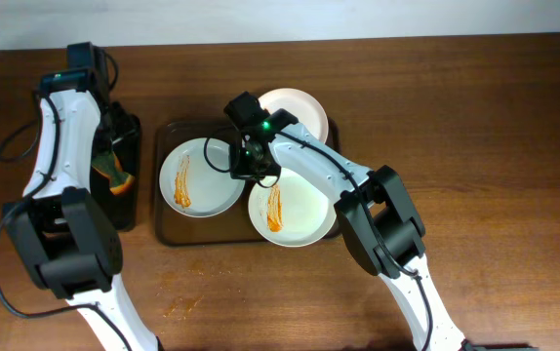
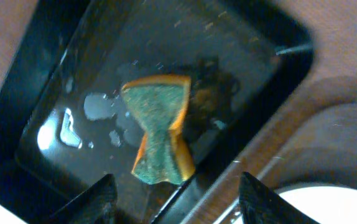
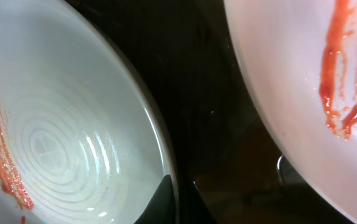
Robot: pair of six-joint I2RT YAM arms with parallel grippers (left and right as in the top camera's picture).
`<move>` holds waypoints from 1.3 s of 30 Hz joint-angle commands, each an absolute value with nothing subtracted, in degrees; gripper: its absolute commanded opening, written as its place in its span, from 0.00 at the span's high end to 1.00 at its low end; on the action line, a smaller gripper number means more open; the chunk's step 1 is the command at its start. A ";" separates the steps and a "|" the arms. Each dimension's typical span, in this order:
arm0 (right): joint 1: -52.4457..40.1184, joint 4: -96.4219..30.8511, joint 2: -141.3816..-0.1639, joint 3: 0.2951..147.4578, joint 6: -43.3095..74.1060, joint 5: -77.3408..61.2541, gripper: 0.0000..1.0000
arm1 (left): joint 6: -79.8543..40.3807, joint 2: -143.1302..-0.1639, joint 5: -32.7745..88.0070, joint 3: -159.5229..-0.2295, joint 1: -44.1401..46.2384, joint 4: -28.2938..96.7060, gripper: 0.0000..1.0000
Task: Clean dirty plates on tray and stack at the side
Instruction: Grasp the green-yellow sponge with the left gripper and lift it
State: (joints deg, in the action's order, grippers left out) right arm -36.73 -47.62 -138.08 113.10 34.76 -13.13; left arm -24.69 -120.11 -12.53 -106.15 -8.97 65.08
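Two white plates with red sauce smears lie on the dark tray [image 1: 168, 229]: the left plate [image 1: 200, 175] and the right plate [image 1: 293, 207]. A third white plate [image 1: 298, 109] with red sauce smears sits at the tray's back right corner. My right gripper [image 1: 251, 164] is shut on the left plate's right rim. In the right wrist view its fingers [image 3: 177, 202] pinch that rim, one inside the left plate [image 3: 73, 124], with the back right plate beside it. My left gripper [image 2: 181, 202] is open above a green and orange sponge [image 2: 160, 134] lying in a black tub [image 2: 60, 81].
The black tub [image 1: 129, 210] stands just left of the tray and holds some water around the sponge [image 1: 114, 175]. Brown table surface [image 1: 495, 127] lies to the right of the tray and in front of it.
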 commanded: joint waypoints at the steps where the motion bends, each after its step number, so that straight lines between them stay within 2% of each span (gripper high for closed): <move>1: -37.04 -47.79 -139.24 113.47 35.00 -12.34 0.96 | -27.83 -124.01 -13.32 -105.86 -11.46 67.22 0.44; 4: -37.06 -47.79 -139.24 113.47 34.98 -11.90 0.96 | -27.64 -125.73 -13.30 -105.84 -12.16 69.52 0.49; 9: -37.06 -47.79 -139.24 113.47 34.98 -11.75 0.96 | -25.63 -126.43 -12.40 -102.65 -12.12 68.97 0.48; 12: -37.06 -47.83 -139.24 113.47 34.98 -11.75 0.95 | -25.69 -126.43 -11.35 -99.29 -12.12 67.07 0.36; 19: -37.06 -47.88 -139.24 113.47 34.96 -11.75 0.96 | -25.36 -126.43 -6.90 -96.36 -12.12 63.59 0.36; 21: -37.06 -47.88 -139.24 113.47 34.81 -11.75 0.95 | -25.39 -126.43 -6.90 -96.36 -12.12 63.02 0.44; 23: -37.06 -47.81 -139.24 113.47 34.81 -11.75 0.95 | -25.41 -126.43 -6.90 -96.33 -12.12 62.35 0.60; 25: -37.06 -47.81 -139.24 113.47 34.81 -11.75 0.95 | -25.41 -126.43 -6.90 -96.33 -12.12 61.95 0.65; 28: -37.06 -47.79 -139.24 113.47 34.81 -11.75 0.95 | -25.41 -126.45 -7.11 -95.90 -12.12 61.58 0.64; 29: -37.06 -47.79 -139.24 113.47 34.81 -11.75 0.95 | -25.41 -126.45 -7.31 -95.39 -12.12 61.30 0.55; 30: -37.06 -47.79 -139.24 113.47 34.79 -11.75 0.96 | -25.41 -126.45 -7.33 -94.43 -12.12 60.62 0.51; 35: -37.06 -47.77 -139.24 113.47 34.79 -11.75 0.95 | -25.41 -126.45 -7.31 -91.94 -12.16 58.39 0.51; 38: -37.06 -47.77 -139.24 113.47 34.79 -11.73 0.95 | -25.41 -126.45 -7.33 -91.94 -12.16 58.04 0.84; 39: -37.06 -47.77 -139.24 113.47 34.79 -11.73 0.96 | -25.41 -126.45 -7.31 -91.94 -12.16 57.89 0.91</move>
State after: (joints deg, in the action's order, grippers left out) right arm -36.73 -47.64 -138.08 113.10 34.70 -12.91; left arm -25.45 -125.78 -6.85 -93.45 -11.92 58.17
